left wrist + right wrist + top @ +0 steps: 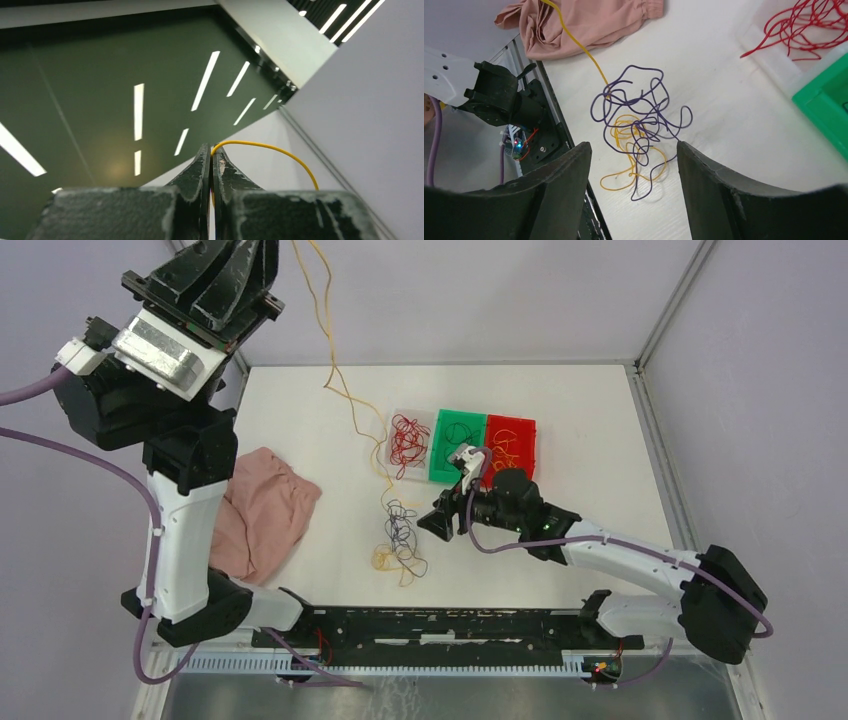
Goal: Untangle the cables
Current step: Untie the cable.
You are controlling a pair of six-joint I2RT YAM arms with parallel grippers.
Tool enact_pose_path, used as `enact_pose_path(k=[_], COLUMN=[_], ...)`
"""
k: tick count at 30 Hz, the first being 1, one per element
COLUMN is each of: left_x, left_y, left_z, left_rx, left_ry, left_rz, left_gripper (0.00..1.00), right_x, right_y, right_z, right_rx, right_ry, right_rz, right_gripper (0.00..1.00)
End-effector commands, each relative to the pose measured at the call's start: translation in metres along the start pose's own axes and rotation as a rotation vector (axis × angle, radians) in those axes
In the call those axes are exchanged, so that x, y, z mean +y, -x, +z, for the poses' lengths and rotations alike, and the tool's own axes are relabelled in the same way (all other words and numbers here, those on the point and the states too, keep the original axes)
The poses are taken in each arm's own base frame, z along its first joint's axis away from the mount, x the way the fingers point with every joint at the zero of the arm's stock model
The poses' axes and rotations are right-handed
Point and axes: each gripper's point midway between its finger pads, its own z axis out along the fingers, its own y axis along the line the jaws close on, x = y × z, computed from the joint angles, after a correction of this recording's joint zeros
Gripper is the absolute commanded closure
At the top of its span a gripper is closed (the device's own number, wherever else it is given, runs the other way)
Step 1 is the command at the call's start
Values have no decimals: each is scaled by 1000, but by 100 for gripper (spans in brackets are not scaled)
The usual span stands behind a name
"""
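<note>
Overhead view looks down from behind the arm bases (220,610) onto the table (600,420). Left wrist view, held high, faces the ceiling (100,75), sharing only the yellow cable (250,143). Right wrist view sits close over the cable tangle (639,125) and pink cloth (594,20), both seen overhead too.

Purple/yel. cables (639,135) tangled in loose heap, 1 yel. strand (574,39) stretched upward

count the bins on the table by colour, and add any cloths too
clear bin: 1
green bin: 1
red bin: 1
pink cloth: 1
total: 4
</note>
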Motion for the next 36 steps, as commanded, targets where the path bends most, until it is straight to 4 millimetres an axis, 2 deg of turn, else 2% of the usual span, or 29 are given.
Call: enact_pose_path(k=[1,5,8,10,14,15,20,24,28,31,36], left_x=[47,19,13,14,15,15,16,20,27,32,49], left_y=[27,30,30,30,32,32,34,40,50,58,73], left_z=[4,4,4,4,6,6,7,8,10,9,7], left_rx=[-56,-81,-87,-86,-87,-87,-93,-108,-135,-160,-200], left_ry=[188,54,26,31,25,25,23,30,47,67,147], left_rz=[138,70,46,51,55,55,58,80,135,177,256], left_gripper=[97,97,97,97,97,97,97,97,97,97,97], right_x=[10,28,48,60,70,67,54,22,-10,-30,-54], right_y=[34,74,96,103,95,94,67,33,-17,-50,-88], right_z=[-10,-7,8,24,61,71,114,131,126,115,95], right_rx=[-55,-130,-164,-162,-116,-112,-59,-29,18,46,62], right_ry=[0,50,146,195,202,182,127,22,-66,-123,-198], right_rz=[-91,-135,-131,-123,-138,-138,-118,-76,-53,-41,-18], right_gripper=[30,29,29,29,29,29,34,44,49,53,55])
